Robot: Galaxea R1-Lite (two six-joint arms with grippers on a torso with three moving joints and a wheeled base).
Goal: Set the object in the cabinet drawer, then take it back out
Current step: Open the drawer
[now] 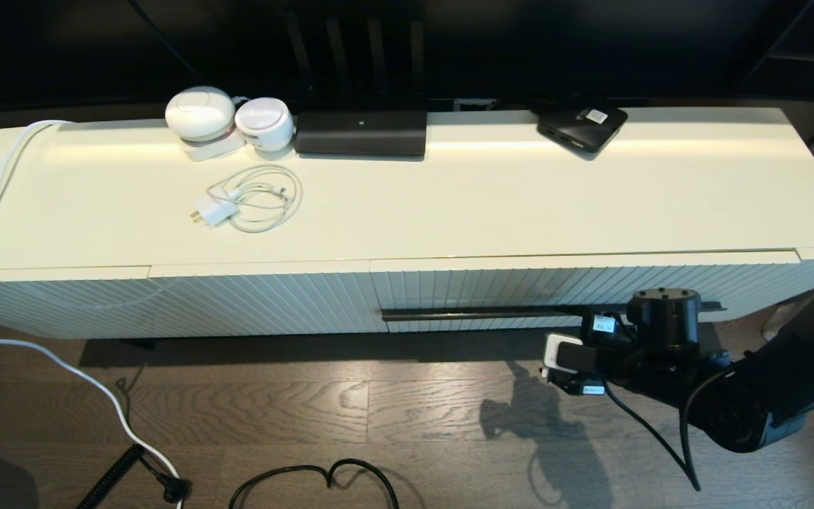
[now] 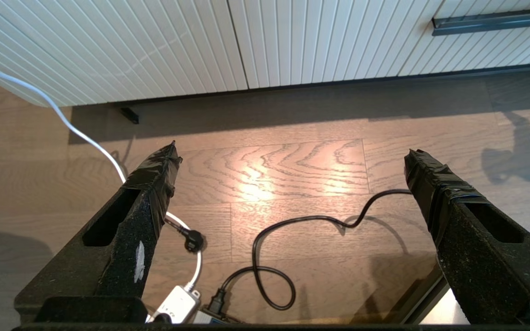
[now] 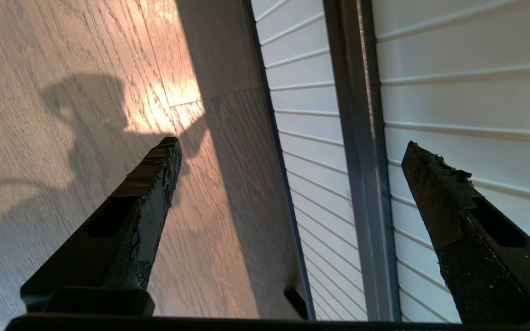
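Observation:
The black umbrella shows in no view. The cabinet drawer [image 1: 520,286] is closed; its ribbed cream front carries a long dark bar handle [image 1: 478,314]. My right gripper [image 1: 584,346] hangs low in front of the drawer, near the handle's right part. In the right wrist view the right gripper [image 3: 292,147] is open and empty. There the handle [image 3: 361,161] runs between its two fingers, one over the floor and one before the ribbed front [image 3: 453,92]. My left gripper [image 2: 292,154] is open and empty above the wooden floor, out of the head view.
On the cabinet top stand two white round devices [image 1: 200,113], a long black device [image 1: 361,133], a flat black box with a white label [image 1: 581,126] and a white charger with coiled cable [image 1: 248,198]. A white cable [image 1: 61,367] and a black cable [image 2: 292,223] lie on the floor.

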